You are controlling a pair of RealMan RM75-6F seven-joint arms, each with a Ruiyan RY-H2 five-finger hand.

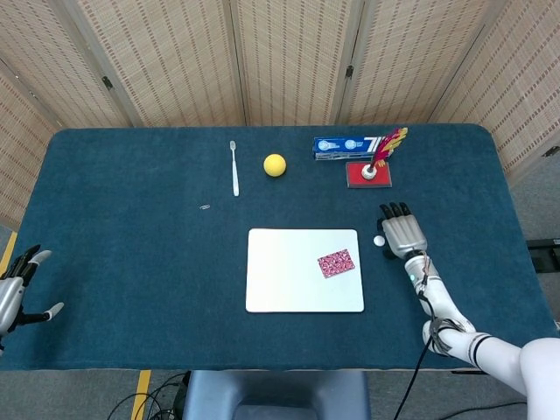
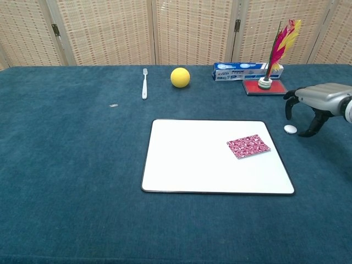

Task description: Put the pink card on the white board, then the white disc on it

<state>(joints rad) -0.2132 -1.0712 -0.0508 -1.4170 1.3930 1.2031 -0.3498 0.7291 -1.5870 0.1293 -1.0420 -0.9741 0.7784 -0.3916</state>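
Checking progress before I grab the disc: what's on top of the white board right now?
Only the pink card lies on the white board. The white disc sits on the cloth beside it, by the right hand.

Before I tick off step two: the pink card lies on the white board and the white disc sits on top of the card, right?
Not quite. The pink card does lie on the white board, but the white disc lies on the table cloth to the right of the board, beside the right hand. The chest view shows it.

Cards: one, pink (image 2: 248, 146)
Boards: one, white (image 2: 192, 159)
Discs: one, white (image 2: 290, 129)
Balls: one, yellow (image 2: 180, 77)
Toothbrushes: one (image 2: 144, 83)
Toothpaste boxes: one (image 2: 242, 70)
Shuttlecocks: one (image 2: 278, 47)
Hands: two (image 1: 16, 296) (image 2: 313, 104)
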